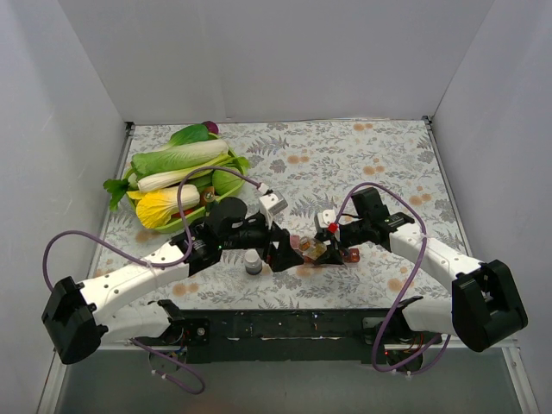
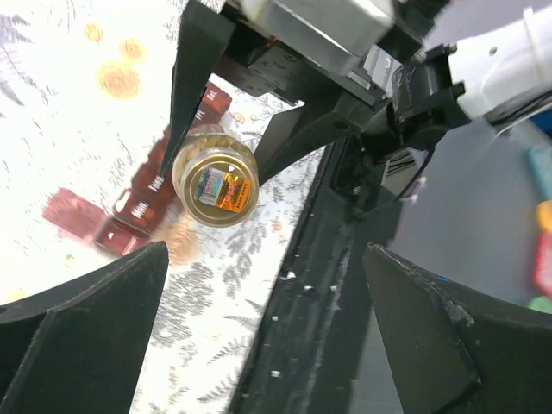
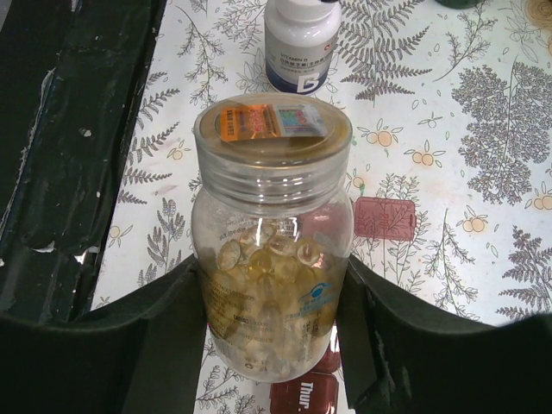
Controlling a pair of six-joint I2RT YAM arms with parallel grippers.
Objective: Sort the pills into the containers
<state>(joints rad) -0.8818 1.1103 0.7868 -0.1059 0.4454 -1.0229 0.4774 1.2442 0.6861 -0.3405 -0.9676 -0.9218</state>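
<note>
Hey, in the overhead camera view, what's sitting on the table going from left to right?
In order: green basket of vegetables → small grey bottle with white cap → dark red compartment strip.

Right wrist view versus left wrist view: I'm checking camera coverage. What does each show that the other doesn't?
Right wrist only: yellow capsules inside the clear plastic jar, and a white-capped bottle. Left wrist only: the left end effector, open. Both: the jar's gold lid, the dark red translucent compartment strip, and the right end effector gripping the jar.
</note>
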